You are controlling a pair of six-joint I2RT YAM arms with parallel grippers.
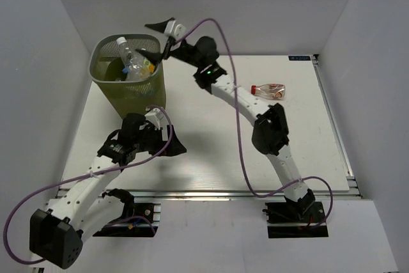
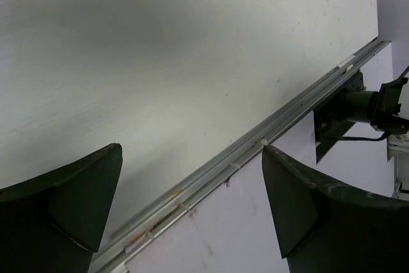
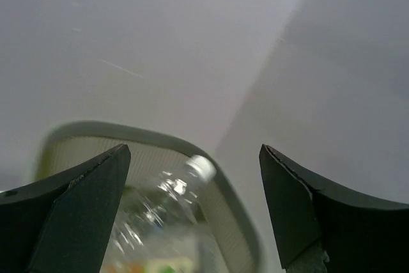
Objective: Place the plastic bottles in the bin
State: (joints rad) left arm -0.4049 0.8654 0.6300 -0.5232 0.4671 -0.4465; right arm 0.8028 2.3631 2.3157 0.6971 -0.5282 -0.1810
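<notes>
Because the right claw (image 1: 155, 39) hangs spread and empty over the rim of the bin (image 1: 97, 76), it is judged to be placed for dropping. Several bottles (image 1: 131, 62) are seen lying inside. One red-capped bottle (image 1: 268, 90) is left on its side on the desk (image 1: 204, 139), well apart from the bin. The left claw (image 2: 192, 158) is held spread and empty over the desk's near edge. No label writing can be read.
</notes>
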